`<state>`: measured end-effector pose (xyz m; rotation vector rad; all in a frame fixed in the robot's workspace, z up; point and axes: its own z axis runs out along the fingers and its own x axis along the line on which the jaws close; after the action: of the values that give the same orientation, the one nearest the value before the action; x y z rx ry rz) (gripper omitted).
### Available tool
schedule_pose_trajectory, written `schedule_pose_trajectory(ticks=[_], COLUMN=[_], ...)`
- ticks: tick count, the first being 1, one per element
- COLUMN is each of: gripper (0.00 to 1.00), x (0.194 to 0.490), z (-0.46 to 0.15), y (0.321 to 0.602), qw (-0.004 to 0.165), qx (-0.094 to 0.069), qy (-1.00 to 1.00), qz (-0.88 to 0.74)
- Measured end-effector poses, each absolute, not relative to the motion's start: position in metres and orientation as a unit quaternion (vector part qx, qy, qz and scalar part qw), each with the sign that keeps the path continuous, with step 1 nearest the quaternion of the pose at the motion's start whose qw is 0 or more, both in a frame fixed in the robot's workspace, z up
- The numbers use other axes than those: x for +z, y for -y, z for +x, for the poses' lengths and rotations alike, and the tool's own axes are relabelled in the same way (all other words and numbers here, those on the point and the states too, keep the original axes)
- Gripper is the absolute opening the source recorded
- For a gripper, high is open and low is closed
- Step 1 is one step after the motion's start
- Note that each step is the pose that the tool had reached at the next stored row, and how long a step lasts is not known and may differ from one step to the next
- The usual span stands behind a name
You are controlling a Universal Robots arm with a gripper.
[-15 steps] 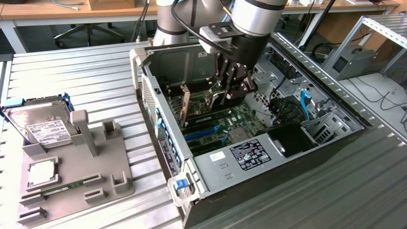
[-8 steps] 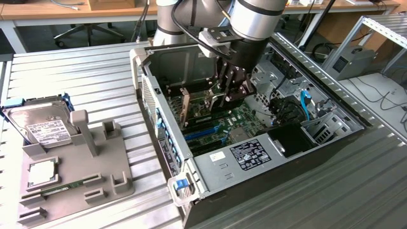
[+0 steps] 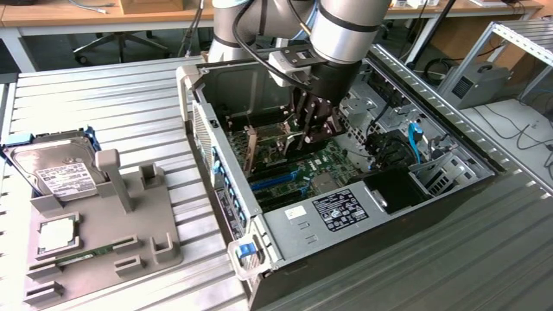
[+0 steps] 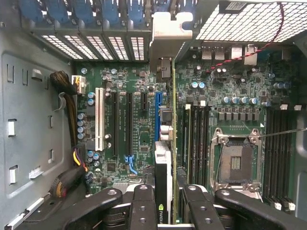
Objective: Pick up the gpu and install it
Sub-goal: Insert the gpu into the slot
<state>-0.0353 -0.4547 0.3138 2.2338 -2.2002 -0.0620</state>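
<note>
Ribbed metal table point(image 3: 103, 110) carries open computer case point(image 3: 285, 227), side panel off. Your gripper point(image 3: 311, 129) hangs inside case, fingers point(image 4: 144, 206) part-closed, clamped on gpu point(image 4: 163, 163). You see card edge-on, upright over motherboard point(image 4: 129, 120), just beside blue slot point(image 4: 157, 115), bracket end toward case's rear wall. Seated or not: cannot tell.
</note>
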Motion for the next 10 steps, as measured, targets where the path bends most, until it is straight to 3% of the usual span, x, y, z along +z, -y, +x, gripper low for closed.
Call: schedule_pose_trajectory(ticks=[10], gripper=[0.27], x=[0.3105], z=[-0.0353], y=[0.4547], qw=[0.003], qx=[-0.02], qy=[0.702], qz=[0.712])
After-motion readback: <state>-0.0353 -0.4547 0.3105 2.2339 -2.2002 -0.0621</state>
